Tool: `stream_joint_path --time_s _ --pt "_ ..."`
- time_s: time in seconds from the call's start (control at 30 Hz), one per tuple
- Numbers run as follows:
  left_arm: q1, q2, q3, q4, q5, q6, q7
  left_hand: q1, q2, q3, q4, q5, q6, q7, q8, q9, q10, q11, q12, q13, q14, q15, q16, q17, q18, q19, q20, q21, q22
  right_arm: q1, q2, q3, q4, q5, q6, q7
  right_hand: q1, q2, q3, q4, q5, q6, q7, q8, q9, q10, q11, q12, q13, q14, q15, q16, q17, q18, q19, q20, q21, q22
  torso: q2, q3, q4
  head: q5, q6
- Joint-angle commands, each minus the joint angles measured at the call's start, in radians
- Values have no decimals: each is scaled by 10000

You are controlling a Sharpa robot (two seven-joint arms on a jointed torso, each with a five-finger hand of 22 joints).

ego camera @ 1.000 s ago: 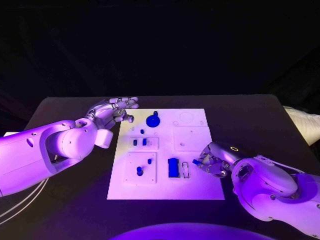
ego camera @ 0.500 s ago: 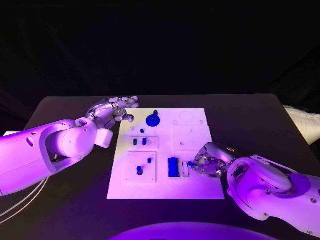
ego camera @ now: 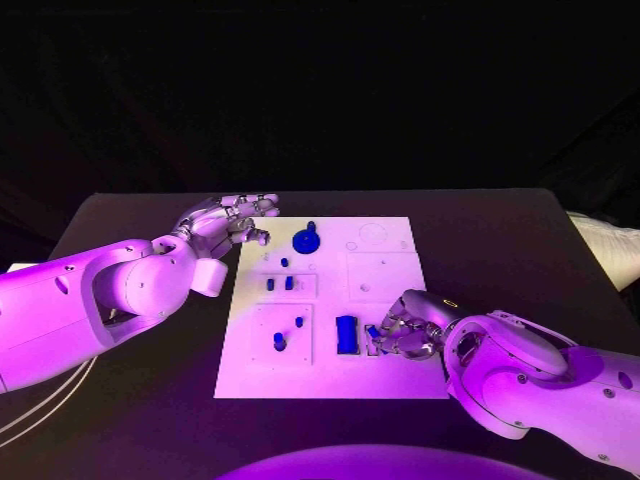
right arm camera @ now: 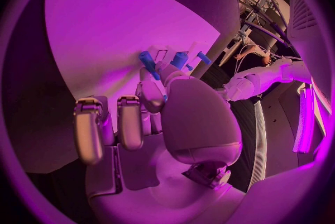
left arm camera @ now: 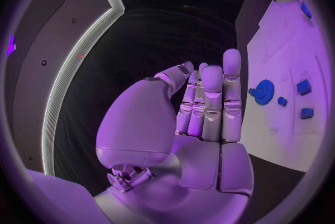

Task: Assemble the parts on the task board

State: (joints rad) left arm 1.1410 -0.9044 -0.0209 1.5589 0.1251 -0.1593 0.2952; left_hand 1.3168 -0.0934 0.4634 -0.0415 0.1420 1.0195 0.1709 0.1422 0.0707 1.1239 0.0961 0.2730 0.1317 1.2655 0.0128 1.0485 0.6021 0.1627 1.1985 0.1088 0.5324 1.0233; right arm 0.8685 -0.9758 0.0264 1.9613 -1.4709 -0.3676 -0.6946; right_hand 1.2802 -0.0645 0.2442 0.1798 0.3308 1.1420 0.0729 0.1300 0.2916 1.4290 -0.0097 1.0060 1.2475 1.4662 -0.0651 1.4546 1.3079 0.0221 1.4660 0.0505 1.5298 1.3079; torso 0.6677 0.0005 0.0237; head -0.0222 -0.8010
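Movement over the last second is all on the right side: the right hand [ego camera: 402, 330] has been sliding left from the near right edge of the task board [ego camera: 385, 275] and is now hovering just beside the upright blue block [ego camera: 346, 334] standing in its slot near the board's near edge. That is suggesting it is closing in on this part, either to seat it or to place something next to it. In the right wrist view its fingers [right arm camera: 129, 120] are curling inward, and a small blue piece [right arm camera: 148, 63] is showing at the fingertips, though whether it is being pinched or merely lying beyond them I cannot tell. Farther out, other blue parts are sitting on the board: small pegs [ego camera: 278, 284] in the middle, and a blue gear [ego camera: 307, 240] toward the far edge. Beyond the board's far left corner, the left hand [ego camera: 231, 218] is staying put above the bench [ego camera: 133, 215], fingers [left arm camera: 209, 101] extended together, gripping nothing.
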Motion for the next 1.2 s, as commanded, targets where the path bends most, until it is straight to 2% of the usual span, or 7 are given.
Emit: stream_joint_path --time_s 0.03,0.23,0.5,0.6,0.67,0.9,1.2 --pt "-6 15 6 24 -134 205 27 15 106 -22 -36 30 -36 40 53 -9 -43 -7 22 17 -92 -7 -33 -12 195 -8 46 -60 -16 -10 29 -2 -26 155 91 -92 -115 -12 -22 77 252 76 -10 -62 2 42 25 17 17 686 -50 31 724 -86 686 -56 43 2252 0 7 4 1 1" --pt "-6 12 6 18 -141 235 -32 7 107 -26 -34 29 -38 41 54 -9 -49 -6 25 17 -91 -6 -31 -12 195 -7 47 -63 -18 -10 73 -2 -32 202 137 -63 -180 -35 -80 119 467 115 -18 -56 28 55 17 31 35 688 -57 38 738 -87 689 -65 45 2255 7 9 -8 1 9" --pt "-6 14 6 24 -142 287 -72 -8 103 -35 -34 27 -49 45 51 -12 -68 -1 29 16 -93 -5 -31 -22 195 -4 48 -68 -22 -10 98 -2 -55 282 180 -97 -500 26 -252 408 645 187 -36 -43 79 87 8 52 63 692 -62 48 758 -89 694 -71 49 2261 2 7 -4 -12 21" --pt "-6 14 6 29 -143 308 -87 -8 103 -35 -34 27 -49 45 51 -12 -68 -1 29 16 -93 -5 -31 -22 195 -4 48 -68 -22 -10 108 -2 -75 296 240 -125 -642 3 -431 550 1004 233 -56 -29 123 97 -5 55 80 693 -79 50 765 -88 691 -81 45 2258 8 6 3 -10 21" --pt "-6 12 6 32 -145 322 -94 -8 103 -35 -34 27 -49 45 51 -12 -68 -1 29 16 -93 -5 -31 -22 195 -4 48 -68 -22 -10 116 -2 -84 299 276 -135 -680 0 -515 597 1100 261 -66 -16 148 99 -15 48 83 694 -83 52 771 -88 691 -88 44 2258 8 6 3 -10 21" --pt "-6 10 6 39 -154 371 -120 -14 99 -40 -36 27 -61 48 47 -14 -84 2 30 15 -95 -3 -33 -32 195 -3 49 -72 -26 -9 149 -2 -94 303 357 -136 -785 0 -733 728 1195 356 -103 37 225 113 -41 48 97 699 -103 65 796 -89 695 -105 47 2263 8 9 1 -1 4" --pt "-5 10 6 31 -166 427 -162 -14 99 -40 -36 27 -61 48 47 -14 -84 2 30 15 -95 -3 -33 -32 195 -3 49 -72 -26 -9 178 -2 -90 303 376 -87 -1083 56 -1251 1071 1278 484 -165 138 386 150 -88 68 134 707 -142 89 844 -91 700 -142 50 2269 4 9 -2 -2 -7"
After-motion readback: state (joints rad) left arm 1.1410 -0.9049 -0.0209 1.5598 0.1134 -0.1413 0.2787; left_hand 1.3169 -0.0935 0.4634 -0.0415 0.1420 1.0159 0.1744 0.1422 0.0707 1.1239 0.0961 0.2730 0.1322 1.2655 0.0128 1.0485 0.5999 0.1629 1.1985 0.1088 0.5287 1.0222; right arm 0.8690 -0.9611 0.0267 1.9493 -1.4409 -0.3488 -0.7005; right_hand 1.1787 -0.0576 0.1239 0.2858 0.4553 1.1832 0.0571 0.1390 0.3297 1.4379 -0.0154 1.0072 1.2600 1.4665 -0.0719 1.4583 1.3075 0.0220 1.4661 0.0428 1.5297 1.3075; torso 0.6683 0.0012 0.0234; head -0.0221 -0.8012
